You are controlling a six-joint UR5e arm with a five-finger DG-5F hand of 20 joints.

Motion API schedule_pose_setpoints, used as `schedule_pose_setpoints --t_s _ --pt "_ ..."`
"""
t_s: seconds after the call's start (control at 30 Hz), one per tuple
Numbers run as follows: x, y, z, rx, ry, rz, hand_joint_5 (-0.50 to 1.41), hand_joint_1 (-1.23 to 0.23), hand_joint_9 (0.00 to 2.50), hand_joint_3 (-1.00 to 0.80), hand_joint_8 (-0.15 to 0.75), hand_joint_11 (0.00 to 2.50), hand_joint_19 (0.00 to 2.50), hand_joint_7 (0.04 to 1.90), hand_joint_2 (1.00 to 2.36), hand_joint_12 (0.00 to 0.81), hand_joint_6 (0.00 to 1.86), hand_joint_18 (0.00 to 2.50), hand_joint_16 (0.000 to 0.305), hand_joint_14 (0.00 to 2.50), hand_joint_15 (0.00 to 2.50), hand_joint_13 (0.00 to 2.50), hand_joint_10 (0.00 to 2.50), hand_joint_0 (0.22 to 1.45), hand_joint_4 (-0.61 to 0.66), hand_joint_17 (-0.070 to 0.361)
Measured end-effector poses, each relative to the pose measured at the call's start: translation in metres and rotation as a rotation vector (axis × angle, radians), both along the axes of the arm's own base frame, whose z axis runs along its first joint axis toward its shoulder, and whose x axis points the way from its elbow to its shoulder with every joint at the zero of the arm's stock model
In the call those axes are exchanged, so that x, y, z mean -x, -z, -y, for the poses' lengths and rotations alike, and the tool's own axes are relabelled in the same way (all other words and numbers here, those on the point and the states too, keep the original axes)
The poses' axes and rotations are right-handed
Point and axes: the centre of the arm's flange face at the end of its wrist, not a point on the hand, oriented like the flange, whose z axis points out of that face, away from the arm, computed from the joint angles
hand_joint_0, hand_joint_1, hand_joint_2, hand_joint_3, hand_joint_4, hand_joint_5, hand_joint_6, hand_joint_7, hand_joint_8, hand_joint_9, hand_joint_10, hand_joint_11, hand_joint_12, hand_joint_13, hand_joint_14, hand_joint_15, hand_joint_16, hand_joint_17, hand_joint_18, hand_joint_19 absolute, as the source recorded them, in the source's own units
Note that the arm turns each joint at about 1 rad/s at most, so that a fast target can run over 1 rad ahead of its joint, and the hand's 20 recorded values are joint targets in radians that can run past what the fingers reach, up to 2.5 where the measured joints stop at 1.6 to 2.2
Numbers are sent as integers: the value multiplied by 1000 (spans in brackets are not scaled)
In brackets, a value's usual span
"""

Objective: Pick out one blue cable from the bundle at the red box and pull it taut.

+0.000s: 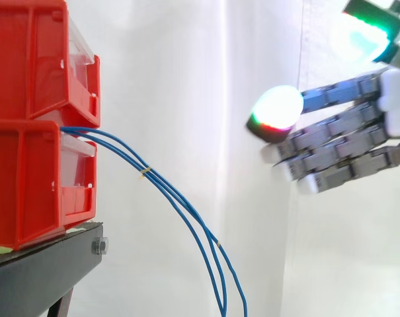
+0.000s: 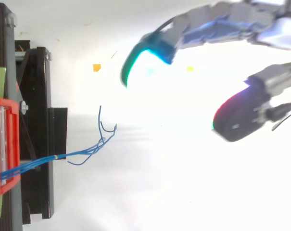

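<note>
Fingertips (image 1: 278, 109): thick rounded pads, glowing white-green | your hand (image 1: 348, 132): spread wide, fingers straight, holding nothing | blue cables (image 1: 150, 175): thin smooth strands, well beyond the fingertips, untouched, drooping in curves | from glossy plastic red box (image 1: 28, 185).

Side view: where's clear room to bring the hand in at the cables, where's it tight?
Free: the gap between the hand and the blue cables, before the white curtain; fingers open, holding nothing. Also free above the cables' arc, right of the red bins. Crowded: at the bins' front where the cables leave bunched, above the black stand.
</note>
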Motion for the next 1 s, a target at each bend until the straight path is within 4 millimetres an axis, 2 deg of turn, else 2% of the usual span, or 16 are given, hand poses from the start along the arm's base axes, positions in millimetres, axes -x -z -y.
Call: schedule_pose_setpoints --t_s 0.23,0.6,0.67,0.77,1.0 --pt "-44 16 -17 -1 -20 11 -249 -576 361 -500 243 68 327 718 1000 325 502 164 48 9 243 327 2 475 180 108" --pt "-55 30 -28 8 -2 -5 -242 -570 372 -500 243 78 340 722 1000 323 502 165 47 10 248 334 0 481 180 106" --pt "-60 37 -31 8 5 -4 -241 -568 376 -500 243 88 340 729 1000 322 502 165 47 10 250 333 0 482 180 106" --pt "-78 52 -43 4 1 16 -239 -566 377 -500 243 80 340 729 1000 322 502 166 47 10 249 334 3 484 180 106" --pt "-90 58 -57 6 1 31 -236 -564 383 -500 244 97 347 733 1000 322 502 174 47 10 254 338 3 485 179 105"
